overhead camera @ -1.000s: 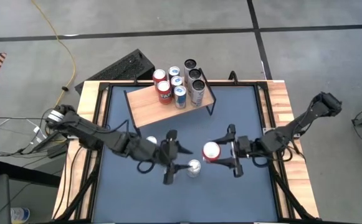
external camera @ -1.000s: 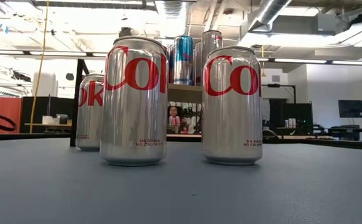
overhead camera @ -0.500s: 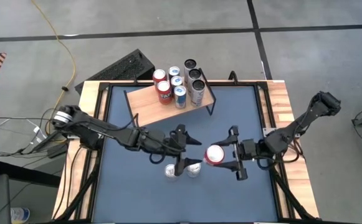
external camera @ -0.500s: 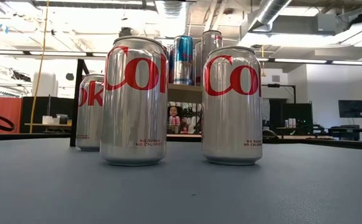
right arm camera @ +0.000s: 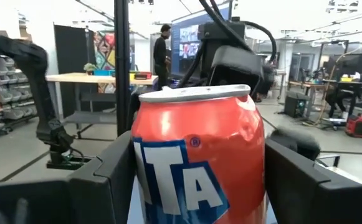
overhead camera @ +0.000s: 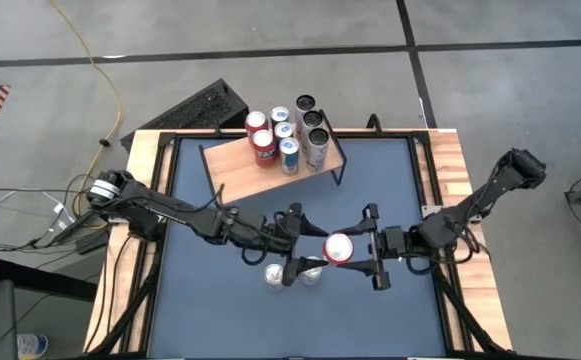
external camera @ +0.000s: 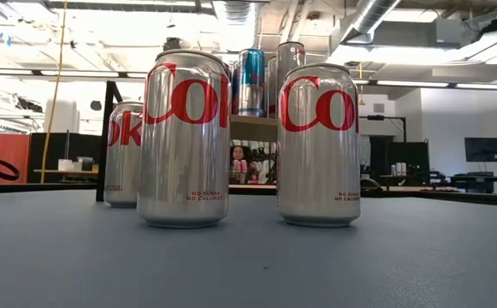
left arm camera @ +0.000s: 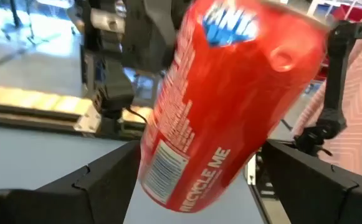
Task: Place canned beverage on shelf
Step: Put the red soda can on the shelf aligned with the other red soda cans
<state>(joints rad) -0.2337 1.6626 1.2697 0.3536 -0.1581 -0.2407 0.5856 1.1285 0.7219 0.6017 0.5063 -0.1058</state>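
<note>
Grey concrete floor surrounds a desk [overhead camera: 435, 300] with a dark blue mat and a light wooden border, seen from above. At its far edge stands the shelf [overhead camera: 250, 170], a wooden board on thin black legs, carrying a cluster of cans [overhead camera: 288, 135] at its right end. Near the middle of the mat the right end effector [overhead camera: 363, 247] is clamped on a red can [overhead camera: 338, 249] held above the surface. The left end effector [overhead camera: 303, 243] reaches in from the other side with its fingers spread to either side of that same can. Two silver cans [overhead camera: 292, 274] stand on the mat just below the left arm's fingers. From desk height, two silver cans with red lettering, a left one [external camera: 184, 139] and a right one [external camera: 319, 145], stand upright and close to the lens, with a third [external camera: 125, 154] farther back beside a black shelf leg [external camera: 104, 141]; blue and silver cans on the shelf show between them, and neither arm enters this picture. From the left wrist, the red can [left arm camera: 224, 93] tilts across the picture between the two dark fingers [left arm camera: 100, 183], which stand apart from its sides, not yet closed on it. From the right wrist, the red can [right arm camera: 196, 158] sits upright between that arm's fingers [right arm camera: 103, 180], which press on both sides; a person [right arm camera: 162, 50] stands far back in the room.
</note>
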